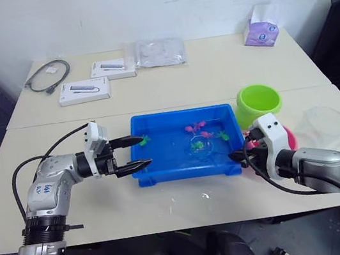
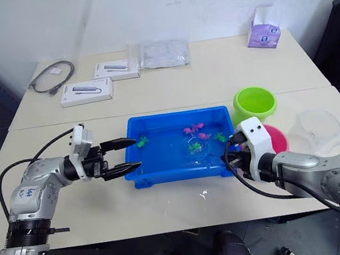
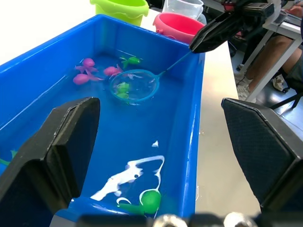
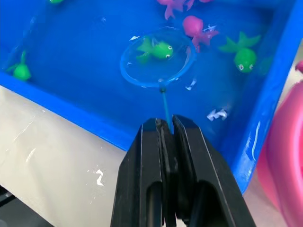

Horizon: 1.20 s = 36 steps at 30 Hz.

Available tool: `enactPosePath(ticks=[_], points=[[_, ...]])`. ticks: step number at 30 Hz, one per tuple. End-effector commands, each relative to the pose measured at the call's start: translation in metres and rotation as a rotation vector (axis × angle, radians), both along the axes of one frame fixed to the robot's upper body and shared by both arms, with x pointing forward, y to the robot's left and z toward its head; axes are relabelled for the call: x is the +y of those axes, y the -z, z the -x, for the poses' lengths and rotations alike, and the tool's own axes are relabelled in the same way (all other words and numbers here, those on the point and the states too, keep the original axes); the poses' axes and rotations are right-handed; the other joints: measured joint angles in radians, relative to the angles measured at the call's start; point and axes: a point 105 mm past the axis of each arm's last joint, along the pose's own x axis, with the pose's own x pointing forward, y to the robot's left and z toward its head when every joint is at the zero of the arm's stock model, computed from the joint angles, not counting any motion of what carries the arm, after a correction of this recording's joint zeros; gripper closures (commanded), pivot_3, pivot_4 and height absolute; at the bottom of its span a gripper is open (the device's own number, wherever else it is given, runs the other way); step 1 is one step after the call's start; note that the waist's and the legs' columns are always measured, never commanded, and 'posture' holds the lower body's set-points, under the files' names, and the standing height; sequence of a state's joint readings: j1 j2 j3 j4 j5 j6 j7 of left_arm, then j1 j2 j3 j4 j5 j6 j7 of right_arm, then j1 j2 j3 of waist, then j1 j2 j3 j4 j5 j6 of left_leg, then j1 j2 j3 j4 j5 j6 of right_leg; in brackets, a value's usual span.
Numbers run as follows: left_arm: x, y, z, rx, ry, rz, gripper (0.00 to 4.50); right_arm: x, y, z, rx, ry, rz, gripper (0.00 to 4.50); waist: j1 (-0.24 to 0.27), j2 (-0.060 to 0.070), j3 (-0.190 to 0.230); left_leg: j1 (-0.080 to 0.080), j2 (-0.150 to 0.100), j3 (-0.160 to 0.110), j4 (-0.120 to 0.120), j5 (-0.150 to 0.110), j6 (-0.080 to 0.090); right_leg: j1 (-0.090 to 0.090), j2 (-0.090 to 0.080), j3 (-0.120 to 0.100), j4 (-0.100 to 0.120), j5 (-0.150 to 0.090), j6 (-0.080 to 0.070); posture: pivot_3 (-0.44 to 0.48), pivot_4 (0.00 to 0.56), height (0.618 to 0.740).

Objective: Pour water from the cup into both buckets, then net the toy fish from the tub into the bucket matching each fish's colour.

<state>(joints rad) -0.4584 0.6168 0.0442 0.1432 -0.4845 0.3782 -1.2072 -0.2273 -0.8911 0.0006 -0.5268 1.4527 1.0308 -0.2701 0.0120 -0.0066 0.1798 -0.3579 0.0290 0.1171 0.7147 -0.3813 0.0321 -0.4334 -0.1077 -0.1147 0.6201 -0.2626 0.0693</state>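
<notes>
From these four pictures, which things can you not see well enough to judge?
- Pink bucket: in the head views the right arm covers most of it, so any water inside is hidden.
- Net handle: the right gripper hides the held part.
- Green fish in the ring: whether it lies inside the mesh or below it cannot be told.
- Left gripper: its open fingers cut off the tub near corners in the left wrist view.

1. Tub [image 1: 164,173] at table [image 1: 213,75] front, mid.
2. Fish [image 1: 194,127] + net [image 4: 157,60] in tub; one fish inside net ring.
3. Buckets [image 1: 259,104] just right of tub; cup [image 1: 323,124] further right.
4. Boxes [image 1: 84,90], cable [image 1: 49,76] behind, left; tissues [image 1: 260,26] behind, right.
</notes>
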Motion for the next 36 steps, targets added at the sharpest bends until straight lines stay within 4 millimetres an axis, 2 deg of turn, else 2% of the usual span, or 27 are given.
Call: enactPosePath(ticks=[1,6,14,25,31,36], points=[[0.003,-0.013,0.003,-0.052,-0.002,-0.001,0.08,0.002,-0.005,0.001,0.028,0.014,-0.059,4.50,0.000,0.000,0.000,0.000,0.000,0.000,0.000,0.000,0.000,0.000,0.000,0.000,0.000,0.000,0.000,0.000,0.150,0.740],[0.003,-0.013,0.005,-0.051,-0.005,-0.006,0.08,-0.002,-0.010,-0.005,0.054,0.083,-0.129,4.50,-0.004,0.000,0.000,0.000,0.000,0.000,0.000,0.000,0.000,0.000,0.000,0.000,0.000,0.000,0.000,0.000,0.150,0.740],[0.002,-0.014,0.007,-0.053,-0.004,-0.010,0.08,-0.012,-0.015,-0.023,-0.006,0.191,-0.116,4.50,-0.013,0.000,0.000,0.000,0.000,0.000,-0.001,0.000,0.000,-0.001,0.000,0.000,-0.001,0.000,0.000,0.000,0.150,0.740],[0.000,-0.015,0.006,-0.051,0.001,-0.007,0.08,-0.009,-0.020,-0.034,-0.110,0.167,-0.052,4.50,-0.013,0.000,0.000,-0.007,0.000,0.000,0.000,0.000,0.000,-0.007,0.000,0.000,0.000,0.000,0.000,0.000,0.150,0.740],[0.000,-0.016,0.005,-0.054,-0.005,-0.002,0.08,-0.003,-0.025,-0.033,-0.173,0.105,-0.033,4.50,-0.013,0.000,0.000,-0.012,0.000,0.000,0.000,0.000,0.000,-0.011,0.001,-0.001,0.001,0.000,0.001,0.000,0.150,0.740],[-0.001,-0.017,0.005,-0.055,-0.009,0.000,0.08,-0.006,-0.019,-0.032,-0.152,0.111,-0.022,4.50,-0.013,0.000,0.000,-0.012,0.000,0.000,0.000,0.000,0.000,-0.011,0.001,-0.001,0.001,0.001,0.001,0.000,0.150,0.740]])
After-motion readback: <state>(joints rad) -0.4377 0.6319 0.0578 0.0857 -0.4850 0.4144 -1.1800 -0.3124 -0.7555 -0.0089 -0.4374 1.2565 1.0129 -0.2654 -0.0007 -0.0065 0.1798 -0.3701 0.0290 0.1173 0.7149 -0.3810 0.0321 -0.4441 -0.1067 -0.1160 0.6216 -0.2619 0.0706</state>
